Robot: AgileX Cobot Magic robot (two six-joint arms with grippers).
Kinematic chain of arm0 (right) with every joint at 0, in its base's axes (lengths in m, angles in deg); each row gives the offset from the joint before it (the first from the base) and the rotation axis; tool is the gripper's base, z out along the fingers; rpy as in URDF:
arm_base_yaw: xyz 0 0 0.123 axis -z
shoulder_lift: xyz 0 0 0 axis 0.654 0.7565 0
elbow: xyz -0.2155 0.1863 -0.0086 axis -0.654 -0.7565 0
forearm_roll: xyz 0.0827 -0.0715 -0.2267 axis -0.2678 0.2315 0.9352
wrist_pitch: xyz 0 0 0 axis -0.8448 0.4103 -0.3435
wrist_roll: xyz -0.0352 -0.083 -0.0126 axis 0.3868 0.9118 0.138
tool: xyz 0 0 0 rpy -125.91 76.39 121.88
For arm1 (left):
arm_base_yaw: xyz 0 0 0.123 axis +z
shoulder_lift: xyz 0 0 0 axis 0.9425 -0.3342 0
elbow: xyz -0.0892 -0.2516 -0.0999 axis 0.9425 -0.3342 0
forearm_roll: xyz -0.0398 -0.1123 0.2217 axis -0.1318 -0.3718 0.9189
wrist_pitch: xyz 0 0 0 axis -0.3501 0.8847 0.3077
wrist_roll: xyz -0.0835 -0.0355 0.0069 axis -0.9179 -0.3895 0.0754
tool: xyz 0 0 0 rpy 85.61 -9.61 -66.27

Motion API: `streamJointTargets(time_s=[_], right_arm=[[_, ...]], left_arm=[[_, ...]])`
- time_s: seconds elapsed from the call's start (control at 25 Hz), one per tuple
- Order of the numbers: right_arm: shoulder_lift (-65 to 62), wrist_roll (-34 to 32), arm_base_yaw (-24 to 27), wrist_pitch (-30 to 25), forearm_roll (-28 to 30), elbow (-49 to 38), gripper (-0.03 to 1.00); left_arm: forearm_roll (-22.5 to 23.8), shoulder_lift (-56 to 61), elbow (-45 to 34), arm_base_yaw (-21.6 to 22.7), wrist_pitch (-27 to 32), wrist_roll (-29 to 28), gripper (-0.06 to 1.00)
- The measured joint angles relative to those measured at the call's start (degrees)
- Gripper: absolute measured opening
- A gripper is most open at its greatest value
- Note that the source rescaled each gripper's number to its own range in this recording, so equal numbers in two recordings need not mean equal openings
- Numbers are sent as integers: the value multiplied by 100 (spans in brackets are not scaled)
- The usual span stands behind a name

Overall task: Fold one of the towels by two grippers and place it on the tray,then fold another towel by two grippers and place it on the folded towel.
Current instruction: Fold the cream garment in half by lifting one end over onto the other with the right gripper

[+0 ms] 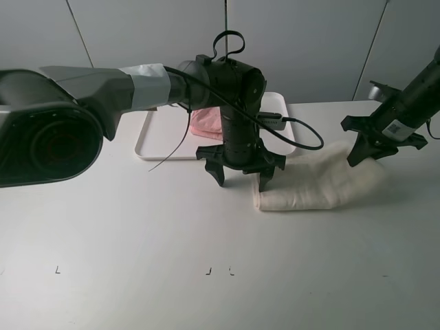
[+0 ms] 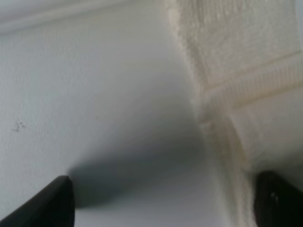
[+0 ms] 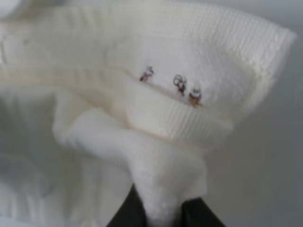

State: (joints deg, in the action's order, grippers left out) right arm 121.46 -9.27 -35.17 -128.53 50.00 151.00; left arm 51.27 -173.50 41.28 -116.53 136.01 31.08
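Slippage is the risk: the right pincer (image 1: pixel 368 157) pinches only a small bunch at one end of the cream towel (image 1: pixel 316 184), so a lift may pull it free. The left pincer (image 1: pixel 242 180) stands spread at the other end, gripping nothing. Rumpled and thick, the towel lies in a strip on the bench (image 1: pixel 137 234) beside the tray (image 1: pixel 148 141).

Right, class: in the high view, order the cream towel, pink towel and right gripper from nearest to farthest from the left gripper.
1. Cream towel, just beside the left gripper.
2. Pink towel, behind it, on the tray.
3. Right gripper, far right.
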Motion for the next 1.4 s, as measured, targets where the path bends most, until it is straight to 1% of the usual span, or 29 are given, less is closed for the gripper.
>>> streamJointTargets(time_s=[0.2, 0.4, 0.52, 0.64, 0.76, 0.88, 0.96, 1.04, 1.12, 1.28, 1.4], right_arm=[[-188, 0, 0, -507, -614, 0, 7], [-251, 12, 0, -1131, -844, 0, 7], [-270, 101, 0, -1492, -1111, 0, 7], [-273, 113, 0, -1604, -1441, -10, 7], [-273, 113, -22, -1380, -1720, -153, 7], [-273, 202, -168, -927, -1887, -428, 7], [-273, 395, -260, -640, -2227, -612, 7], [-273, 681, -360, -425, -2755, -791, 7], [-273, 895, -458, -185, -3101, -924, 7], [-273, 1066, -689, 371, -3440, -1192, 7], [-258, 1359, -830, 581, -3911, -1293, 7]], left_arm=[[0, 0, 0, 0, 0, 92, 99], [0, 0, 0, 0, 11, 204, 99], [0, 0, 0, 0, 34, 254, 99], [-32, 0, 0, 0, 34, 273, 99], [-197, -4, 0, 62, 80, 277, 99], [-385, -4, 0, 177, 139, 287, 99], [-462, -4, 0, 241, 193, 299, 99], [-463, -4, 0, 277, 247, 299, 99], [-463, -4, 0, 302, 274, 318, 99], [-463, -4, 0, 321, 301, 390, 99], [-463, -4, 0, 321, 301, 410, 99]])
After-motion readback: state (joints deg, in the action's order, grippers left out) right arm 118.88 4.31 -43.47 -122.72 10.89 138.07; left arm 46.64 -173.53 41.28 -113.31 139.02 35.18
